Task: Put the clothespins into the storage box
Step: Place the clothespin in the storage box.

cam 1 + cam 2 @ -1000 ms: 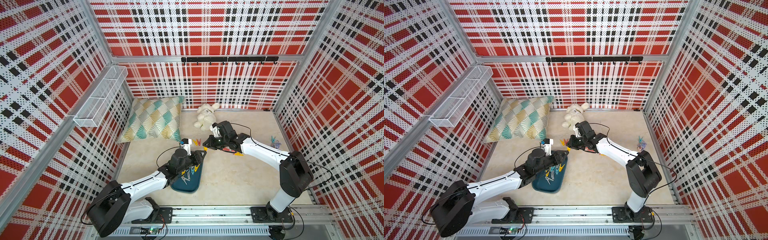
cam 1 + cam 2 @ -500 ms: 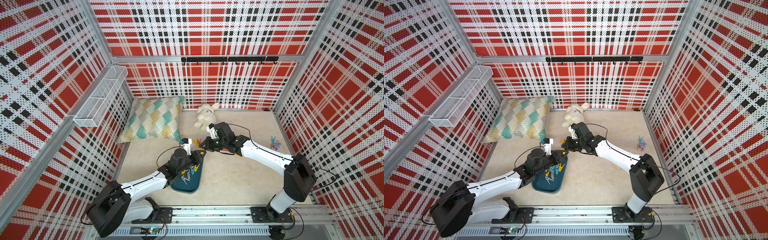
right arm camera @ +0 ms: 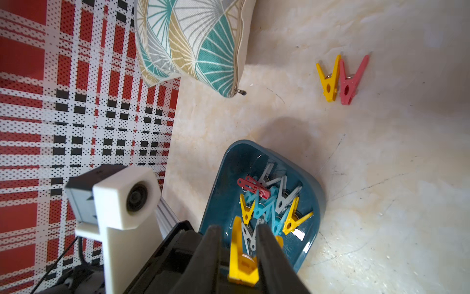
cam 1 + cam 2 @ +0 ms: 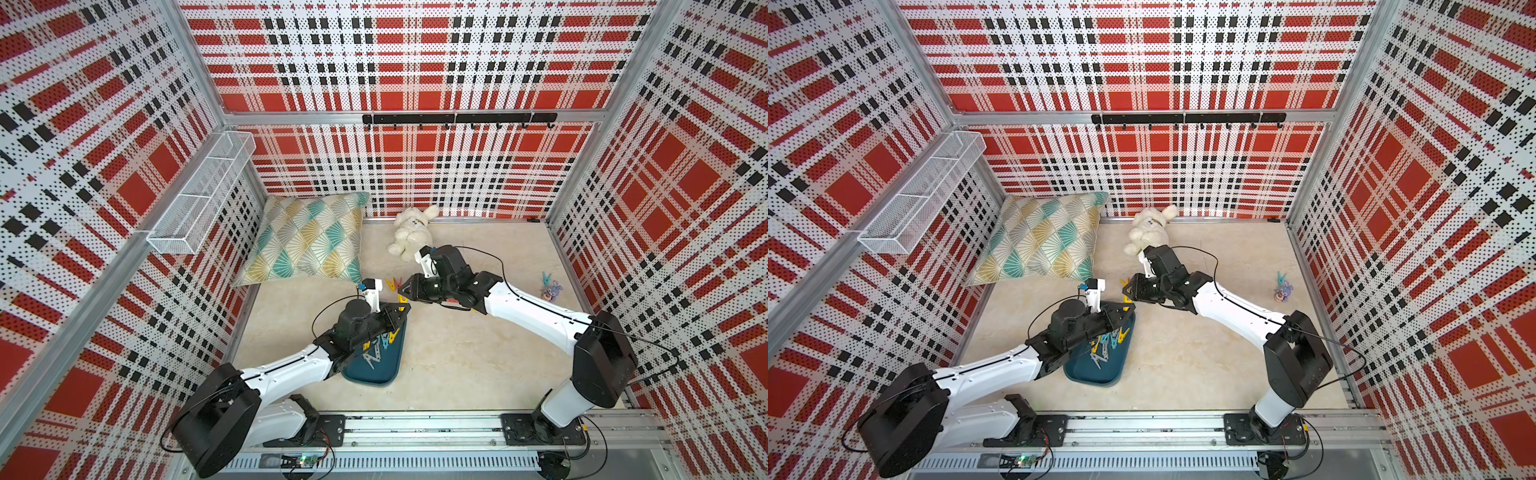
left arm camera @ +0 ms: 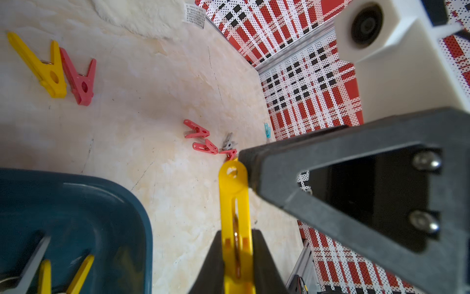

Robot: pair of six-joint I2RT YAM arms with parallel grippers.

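Clothespin (image 5: 232, 193) in left pincer (image 5: 236, 235) is yellow; toy tag's (image 5: 194, 14) print is illegible.

**A:** Tally time: one storage box (image 4: 1096, 376), one pillow (image 4: 307, 241), one plush rabbit (image 4: 409, 235), one wire basket (image 4: 199, 195), one purple toy (image 4: 550, 289).

**B:** Clothespins (image 5: 78, 79) on the tabletop (image 4: 457, 353): four red, two yellow, one grey, one blue at three o'clock. Boxed heap: too tangled.

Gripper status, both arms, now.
Left gripper: closed, holding the yellow clothespin.
Right gripper: jaws either side of that same clothespin; opening to let it go.
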